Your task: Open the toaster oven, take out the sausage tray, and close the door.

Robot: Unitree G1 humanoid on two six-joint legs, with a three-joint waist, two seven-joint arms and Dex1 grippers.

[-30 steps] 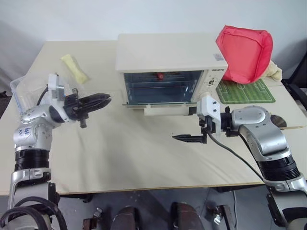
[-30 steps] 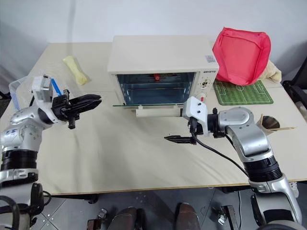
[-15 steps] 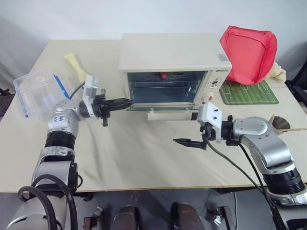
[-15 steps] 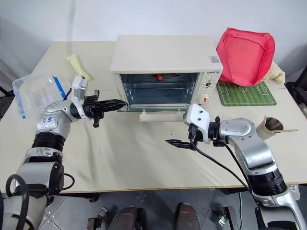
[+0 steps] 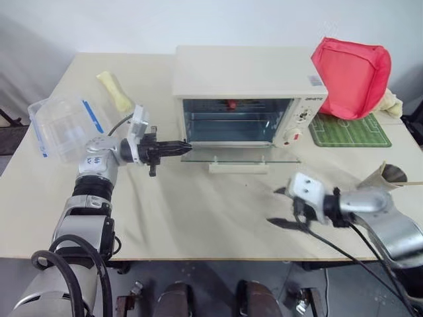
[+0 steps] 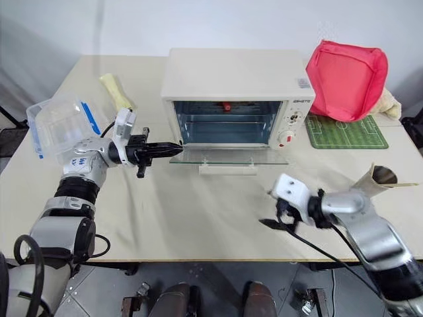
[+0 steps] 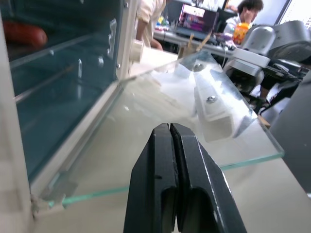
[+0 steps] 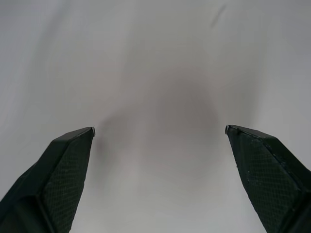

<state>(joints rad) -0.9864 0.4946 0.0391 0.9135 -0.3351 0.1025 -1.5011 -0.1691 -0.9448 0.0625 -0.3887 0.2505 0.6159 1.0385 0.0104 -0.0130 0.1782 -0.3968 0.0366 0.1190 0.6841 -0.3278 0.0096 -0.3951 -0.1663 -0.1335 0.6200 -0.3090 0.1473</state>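
Observation:
The cream toaster oven stands at the table's back middle. Its glass door hangs open and still slopes above flat, with the bar handle at its front. A red sausage shows high at the back of the cavity, also seen from the left wrist. I cannot make out the sausage tray under it. My left gripper is shut and empty, pointing level at the door's left edge, its fingertips just over the glass. My right gripper hangs open and empty over bare table, in front of the door and to its right.
A clear plastic box with a blue clip sits at the left, with a yellow bundle behind it. A red bag and a green pitch mat lie right of the oven. A paper cone stands at the right edge.
My left gripper has swung right and down to the door's left edge, staying shut. My right gripper has dropped and drawn back toward the front right, staying open. The door stays open.

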